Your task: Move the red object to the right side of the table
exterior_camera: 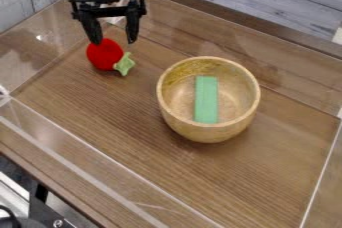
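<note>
The red object [104, 55] is a small round red toy fruit with a pale green leafy tip [126, 66], lying on the left part of the wood-grain table [120, 132]. My gripper [110, 32] hangs just above and slightly behind it, pointing straight down. Its two dark fingers [83, 28] stand open on either side of the fruit's top, with nothing held. The fruit's upper edge is partly covered by the fingers.
A wooden bowl [209, 122] with a flat green block [207, 99] inside stands right of centre. Clear acrylic walls [40, 67] edge the table, and a clear stand [104, 7] sits at the back left behind the arm.
</note>
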`<state>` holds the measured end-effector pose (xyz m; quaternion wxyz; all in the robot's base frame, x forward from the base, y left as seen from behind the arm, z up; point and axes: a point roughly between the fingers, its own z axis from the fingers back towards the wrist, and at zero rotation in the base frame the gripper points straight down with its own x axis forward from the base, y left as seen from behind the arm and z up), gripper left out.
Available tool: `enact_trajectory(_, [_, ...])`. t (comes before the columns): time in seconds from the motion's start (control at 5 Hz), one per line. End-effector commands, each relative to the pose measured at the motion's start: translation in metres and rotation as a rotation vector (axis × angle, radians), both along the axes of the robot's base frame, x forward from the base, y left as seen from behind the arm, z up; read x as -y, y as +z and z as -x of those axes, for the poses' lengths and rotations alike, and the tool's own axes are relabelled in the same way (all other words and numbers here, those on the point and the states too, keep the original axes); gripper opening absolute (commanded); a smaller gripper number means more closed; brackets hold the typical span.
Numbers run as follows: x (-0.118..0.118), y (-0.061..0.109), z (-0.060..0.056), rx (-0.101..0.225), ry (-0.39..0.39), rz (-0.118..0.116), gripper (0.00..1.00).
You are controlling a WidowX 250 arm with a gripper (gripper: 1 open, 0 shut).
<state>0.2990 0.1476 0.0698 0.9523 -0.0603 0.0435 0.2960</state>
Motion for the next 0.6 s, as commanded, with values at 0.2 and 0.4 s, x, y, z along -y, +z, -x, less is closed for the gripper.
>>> enact_trajectory(0.2, [-0.0083, 0.0187, -0.0067, 0.068, 0.197, -0.011, 1.0])
enact_trajectory(0.4, [-0.0074, 0.0183, -0.0075, 0.073, 0.273, -0.003, 1.0])
